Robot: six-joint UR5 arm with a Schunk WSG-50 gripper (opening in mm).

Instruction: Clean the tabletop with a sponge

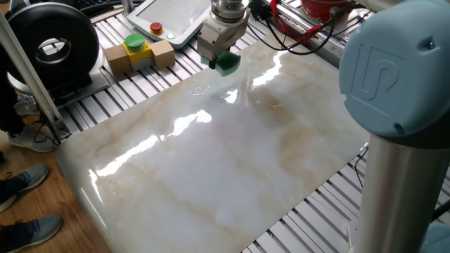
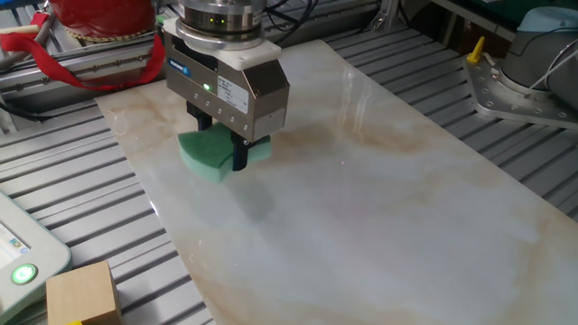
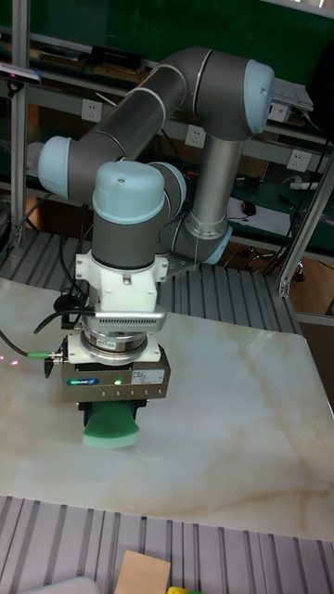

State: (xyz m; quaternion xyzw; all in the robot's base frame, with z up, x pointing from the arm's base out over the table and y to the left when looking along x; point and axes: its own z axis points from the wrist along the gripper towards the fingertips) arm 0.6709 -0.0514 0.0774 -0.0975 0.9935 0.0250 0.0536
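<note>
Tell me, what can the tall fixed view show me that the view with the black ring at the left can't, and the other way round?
Only the tall view shows the whole grey-and-blue arm bending down from its base, plus the shelving behind. Only the view with the black ring shows that ring, the whole yellow-and-green button on cardboard boxes, most of a white tablet-like pendant and someone's shoes. Both show the gripper whose fingers hold the green sponge over the marble tabletop.

Gripper [image 2: 237, 155] pointing down, fingers closed, arm [image 3: 176, 93] folded above.
</note>
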